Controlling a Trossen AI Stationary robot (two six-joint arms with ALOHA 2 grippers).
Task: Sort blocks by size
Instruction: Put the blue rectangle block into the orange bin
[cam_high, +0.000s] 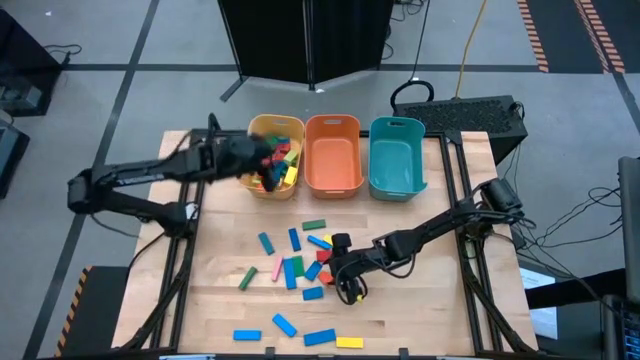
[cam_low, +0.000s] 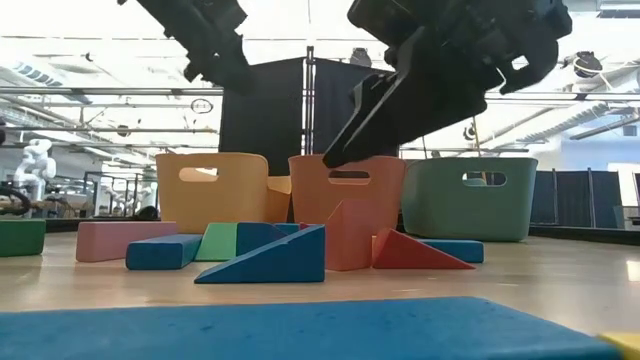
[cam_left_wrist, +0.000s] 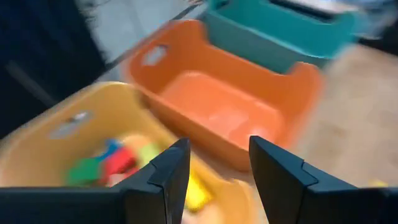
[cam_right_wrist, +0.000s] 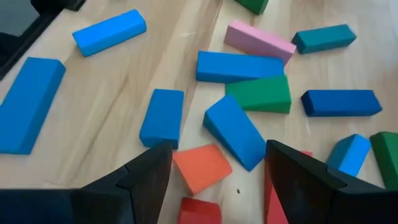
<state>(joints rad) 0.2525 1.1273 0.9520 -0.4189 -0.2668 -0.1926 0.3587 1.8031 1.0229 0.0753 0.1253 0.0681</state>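
Note:
Several blocks (cam_high: 296, 266) in blue, green, pink and red lie scattered flat on the wooden table. More blocks (cam_left_wrist: 109, 163) lie inside the yellow bin (cam_high: 262, 128). My left gripper (cam_left_wrist: 217, 152) hangs open above that bin, with nothing between its fingers. My right gripper (cam_right_wrist: 217, 152) hovers open over the cluster at the table's middle. An orange block (cam_right_wrist: 202, 167) and a blue wedge (cam_right_wrist: 235, 132) lie below its gap, and a red block (cam_right_wrist: 199, 211) is nearest the fingers. In the low view its fingers (cam_low: 365, 115) slant down, clear of the blocks.
An orange bin (cam_high: 333, 150) and a teal bin (cam_high: 397, 155) stand right of the yellow one along the far edge. Blue bars (cam_high: 285, 324) and a yellow block (cam_high: 350, 342) lie near the front edge. Bare wood shows at the table's right side (cam_high: 450, 290).

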